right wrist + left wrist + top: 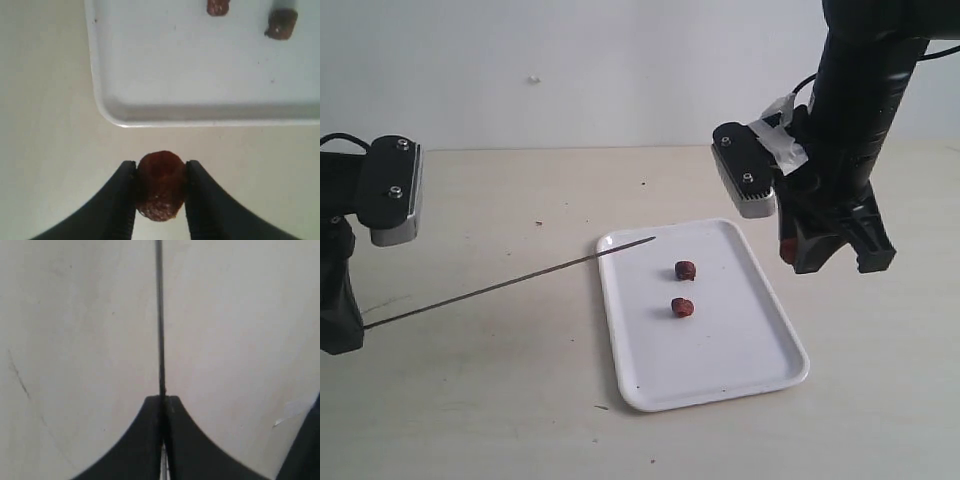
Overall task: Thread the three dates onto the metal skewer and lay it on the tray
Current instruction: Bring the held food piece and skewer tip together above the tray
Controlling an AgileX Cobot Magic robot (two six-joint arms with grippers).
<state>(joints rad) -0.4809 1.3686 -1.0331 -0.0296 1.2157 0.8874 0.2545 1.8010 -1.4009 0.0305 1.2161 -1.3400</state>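
- Left gripper is clenched on the metal skewer, whose tip is over the tray's far-left corner.
- Right gripper grasps one date; the first threading looks next, which calls for lining the date up with the tip.

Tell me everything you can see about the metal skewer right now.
The metal skewer is a very thin, straight grey rod with a dull metallic look, and it carries nothing. The left claw is shut partway along it. From there the rod runs out at a slant, and its pointed free end reaches over the far left corner of the tray. Whether the tip touches the tray cannot be told.
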